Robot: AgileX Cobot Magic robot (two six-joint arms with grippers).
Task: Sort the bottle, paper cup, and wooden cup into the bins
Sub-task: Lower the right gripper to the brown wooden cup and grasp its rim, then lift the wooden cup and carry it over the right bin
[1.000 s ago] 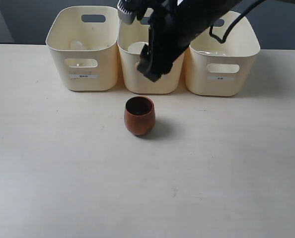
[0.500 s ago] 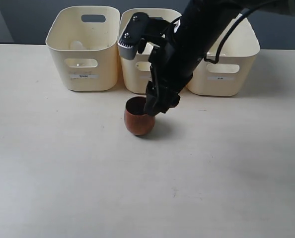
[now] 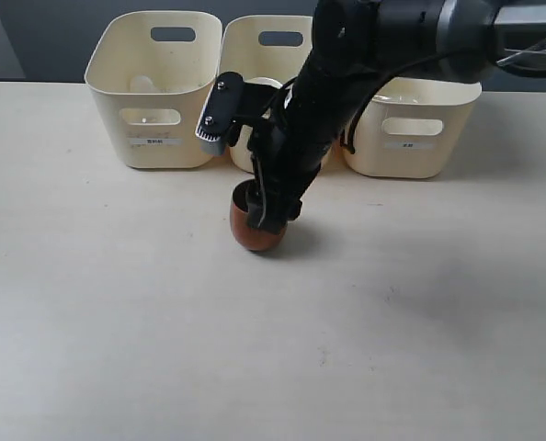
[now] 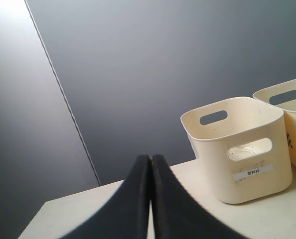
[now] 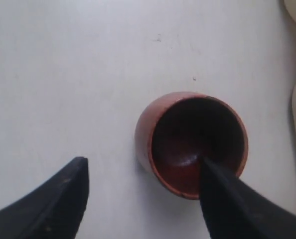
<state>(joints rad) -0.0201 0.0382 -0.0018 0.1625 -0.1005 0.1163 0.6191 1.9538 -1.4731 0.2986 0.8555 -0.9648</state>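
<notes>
**Desk:** What sits at the centre of the exterior frame?

**Photographer:** The wooden cup [image 3: 257, 231], upright on the pale table [image 3: 117, 322], just in front of the middle of three cream bins [image 3: 152, 87] lined along the upper edge. The right arm [image 3: 346, 83] reaches down from the upper right, and the right gripper [image 3: 266, 207] is at the cup's mouth.

**Desk:** Are its fingers closed on the cup?

**Photographer:** No. In the right wrist view they are spread wide: one dark fingertip [image 5: 222, 191] dips inside the cup's [image 5: 190, 144] dark bowl at lower right of that frame, the other [image 5: 53, 199] stands well outside the wall at lower left. The rim lies between them, not pinched.

**Desk:** And the left gripper?

**Photographer:** Only the left wrist view shows it. The left gripper [image 4: 151, 164] appears at lower centre, its two black fingers pressed together, nothing between them, against a grey wall. A labelled bin [image 4: 237, 149] stands at right on the table.

**Desk:** The bottle and paper cup?

**Photographer:** A white rounded rim [image 3: 259, 85], perhaps the paper cup, shows inside the middle bin. Faint shapes lie in the outer bins; I cannot tell what they are.
</notes>
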